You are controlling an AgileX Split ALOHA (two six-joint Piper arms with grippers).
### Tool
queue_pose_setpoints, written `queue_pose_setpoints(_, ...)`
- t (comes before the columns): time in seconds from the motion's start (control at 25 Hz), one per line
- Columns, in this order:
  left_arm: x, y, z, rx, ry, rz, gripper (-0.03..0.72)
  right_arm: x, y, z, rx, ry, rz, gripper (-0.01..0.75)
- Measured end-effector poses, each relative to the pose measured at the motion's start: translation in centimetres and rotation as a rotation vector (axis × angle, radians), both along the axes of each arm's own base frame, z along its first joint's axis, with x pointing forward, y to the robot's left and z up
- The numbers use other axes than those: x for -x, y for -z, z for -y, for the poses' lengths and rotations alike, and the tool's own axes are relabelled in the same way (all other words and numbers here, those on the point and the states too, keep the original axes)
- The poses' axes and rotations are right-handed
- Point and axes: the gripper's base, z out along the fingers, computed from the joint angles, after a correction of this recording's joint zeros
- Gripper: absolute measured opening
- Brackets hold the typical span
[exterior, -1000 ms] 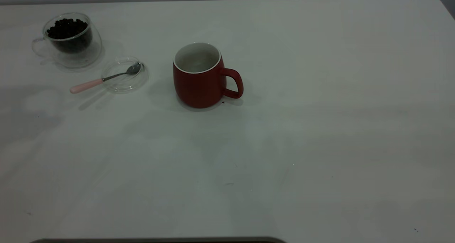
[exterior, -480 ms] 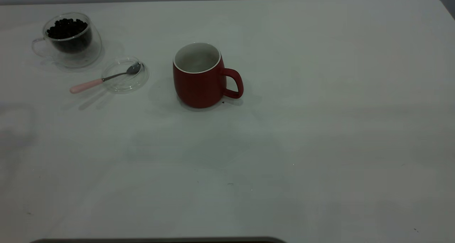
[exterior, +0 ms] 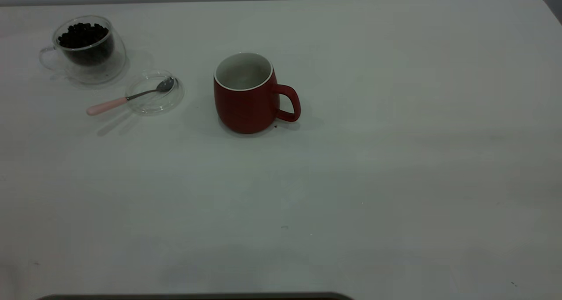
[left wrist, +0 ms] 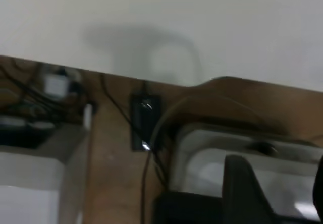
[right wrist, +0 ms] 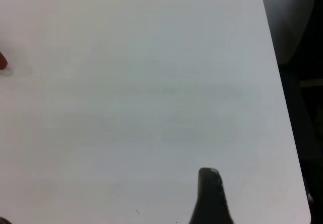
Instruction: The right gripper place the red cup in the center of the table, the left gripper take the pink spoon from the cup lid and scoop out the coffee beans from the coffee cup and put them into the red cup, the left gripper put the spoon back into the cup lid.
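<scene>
Red cup [exterior: 246,102] stands mid-bench [exterior: 395,181] nearer the far edge, spoon [exterior: 127,99] lying in the lid [exterior: 173,99] toward the far-left corner; the shadow at the left edge has gone, so the left gripper [left wrist: 272,193] has probably retreated, its grip part open and the right gripper's [right wrist: 209,193] wide open.

On the bench [exterior: 395,159], the red cup [exterior: 246,100] stands upright near the middle with its handle to the right, the cup lid [exterior: 170,101] lies to its left carrying the pink spoon [exterior: 127,99] (handle overhanging leftward), and the coffee cup [exterior: 88,49], holding the coffee beans [exterior: 82,33], sits behind-left of that.
</scene>
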Motion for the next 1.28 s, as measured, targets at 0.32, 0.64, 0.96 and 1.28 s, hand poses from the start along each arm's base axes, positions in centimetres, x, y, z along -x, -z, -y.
queue_pose_setpoints(0.32, 5.5, 1.8, 0.5, -0.076, 0.004, 0.247, 0.399, 0.0, 0.0, 0.0, 0.0, 0.0, 0.0, 0.587)
queue_pose_setpoints(0.64, 7.3, 2.0, 1.0, -0.07, 0.115, 0.338, 0.399, 0.0, 0.0, 0.0, -0.001, 0.001, 0.0, 0.587)
queue_pose_setpoints(0.96, 8.8, 1.9, 1.0, -0.089, 0.134, 0.433, 0.399, 0.0, 0.0, 0.0, 0.0, 0.0, 0.0, 0.587)
queue_pose_setpoints(1.28, 9.9, 1.9, 1.1, -0.101, 0.14, 0.508, 0.399, 0.0, 0.0, 0.0, 0.0, 0.0, 0.0, 0.587)
